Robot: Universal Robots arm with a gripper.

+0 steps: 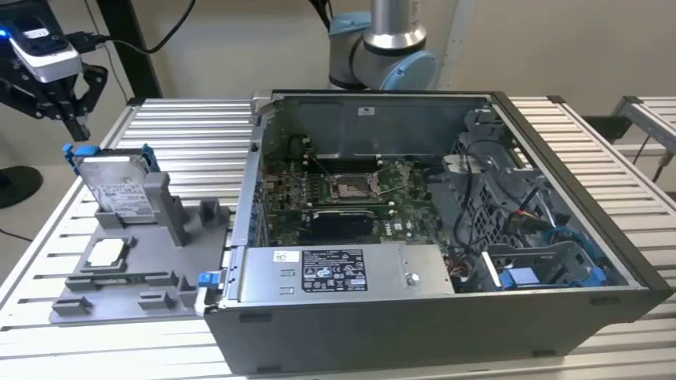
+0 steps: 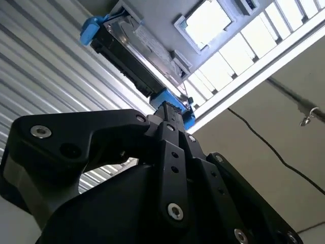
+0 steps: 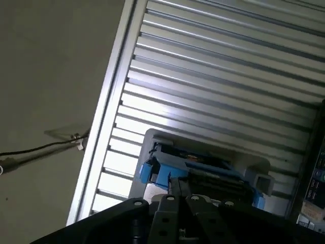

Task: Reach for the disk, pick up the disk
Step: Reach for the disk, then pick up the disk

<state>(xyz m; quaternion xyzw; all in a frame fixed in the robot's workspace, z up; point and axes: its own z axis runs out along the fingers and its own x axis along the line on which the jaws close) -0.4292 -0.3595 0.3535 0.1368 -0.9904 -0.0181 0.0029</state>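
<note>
Slatted metal table (image 1: 180,127) — grey holder tray (image 1: 106,299), open PC case (image 1: 423,324) beside it

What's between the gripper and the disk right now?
Nothing. In the exterior view the gripper hangs just above the disk, at its top edge, with no object between them. Both wrist views show the disk straight ahead, unblocked.

Robotics lab bench: a robot arm's base (image 1: 382,47) rises behind a slatted aluminium table (image 1: 591,134), where a desktop computer case (image 1: 423,324) sits open, its motherboard (image 1: 338,206) exposed. Beside it, a grey fixture tray (image 1: 158,257) holds loose computer parts, among them the disk (image 1: 111,186), propped upright. A black stand pole (image 1: 125,39) rises against a plain wall, and a cable (image 3: 35,150) trails across the bare floor (image 3: 45,76).
</note>
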